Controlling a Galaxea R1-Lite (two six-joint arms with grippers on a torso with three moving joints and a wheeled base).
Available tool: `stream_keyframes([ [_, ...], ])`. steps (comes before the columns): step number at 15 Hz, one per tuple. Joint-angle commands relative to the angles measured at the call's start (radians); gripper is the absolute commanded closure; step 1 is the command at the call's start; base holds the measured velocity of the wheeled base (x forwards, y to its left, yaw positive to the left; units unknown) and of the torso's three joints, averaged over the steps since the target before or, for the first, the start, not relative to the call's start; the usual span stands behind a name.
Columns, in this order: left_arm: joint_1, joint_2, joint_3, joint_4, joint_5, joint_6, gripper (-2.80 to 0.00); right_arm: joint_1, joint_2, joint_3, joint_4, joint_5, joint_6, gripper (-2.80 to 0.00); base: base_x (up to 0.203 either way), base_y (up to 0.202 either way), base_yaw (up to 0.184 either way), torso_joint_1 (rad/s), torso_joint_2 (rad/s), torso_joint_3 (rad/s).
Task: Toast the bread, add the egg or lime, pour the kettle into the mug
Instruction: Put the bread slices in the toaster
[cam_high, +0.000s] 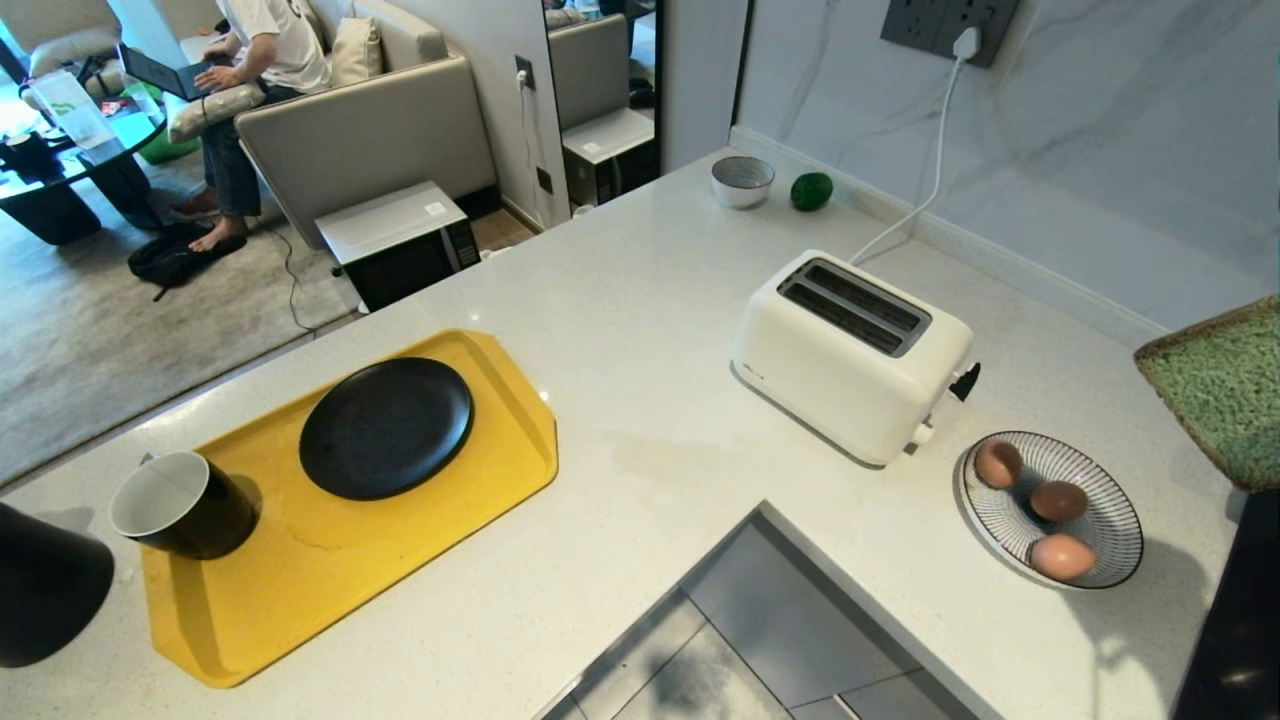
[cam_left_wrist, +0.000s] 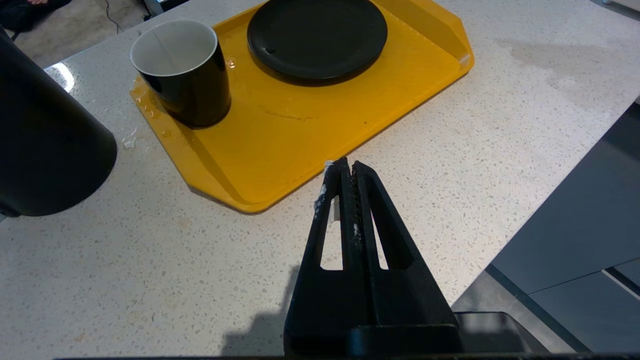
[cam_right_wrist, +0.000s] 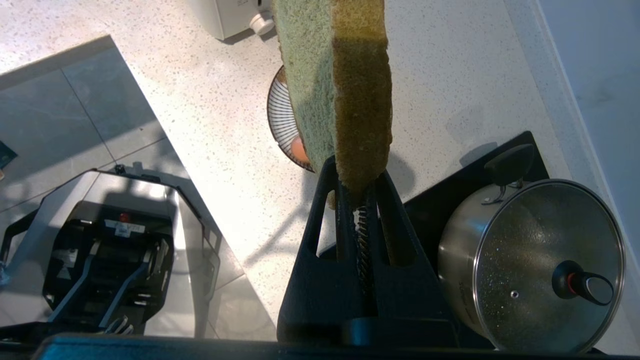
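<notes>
bread (cam_right_wrist: 332, 75): we find the pale green slice clamped at its lower edge between the fingers of the right gripper (cam_right_wrist: 361, 192), held up edge-on above the counter (cam_high: 650, 300), over the striped dish (cam_high: 1110, 500) of three brown eggs (cam_high: 1058, 500). in the head view only a corner of the slice shows at the right border, level with the white toaster (cam_high: 850, 355) and well to the right of it. the toaster stands with both slots empty, its cord running to the wall socket (cam_high: 950, 30).

we note the left gripper (cam_left_wrist: 348, 167) pressed fully together and holding nothing, hanging over bare counter just off the near edge of the yellow tray (cam_left_wrist: 300, 130).

on that tray stand the mug (cam_high: 180, 505), black outside and white inside, at one end, and a black plate (cam_high: 385, 428), bare, beside it. small wet drops lie on the tray and counter by the mug. the kettle (cam_high: 45, 600) stands on the counter just beside the tray's mug end, only partly in view.

the lime (cam_high: 811, 190) lies at the back of the counter near the wall, just beside a small grey bowl (cam_high: 742, 180).

in the right wrist view a steel pot with a glass lid (cam_right_wrist: 540, 255) sits on a black hob (cam_right_wrist: 450, 190) near the held slice.

a person sits on a sofa (cam_high: 370, 120) in the room beyond, with a laptop.
</notes>
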Motion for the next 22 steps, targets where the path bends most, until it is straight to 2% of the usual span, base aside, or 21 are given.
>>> stream_keyframes([
  [1,0.000,0.001,0.000,-0.001,0.000,0.000,0.00,0.000,0.010,-0.004,0.004,0.002,-0.002,0.00,0.000,0.000,0.000,0.000,0.00,0.000],
  [9,0.000,0.001,0.000,-0.001,0.000,0.002,0.00,0.000,0.025,-0.007,0.004,0.010,-0.009,0.00,0.000,0.000,0.000,0.000,0.00,0.000],
  [16,0.000,0.001,0.000,-0.001,0.000,0.002,0.00,0.000,0.039,-0.005,0.004,0.025,-0.007,0.00,0.178,0.000,-0.001,0.000,0.00,0.002],
  [18,0.000,0.001,0.000,-0.001,0.000,0.002,0.00,0.000,0.041,-0.007,0.004,0.054,-0.009,0.00,0.176,0.000,0.003,0.000,0.00,-0.001],
  [22,0.000,0.001,0.000,-0.001,0.000,0.002,0.00,0.000,0.067,-0.015,0.003,0.098,-0.094,0.00,0.022,0.000,0.001,0.004,0.00,0.002],
])
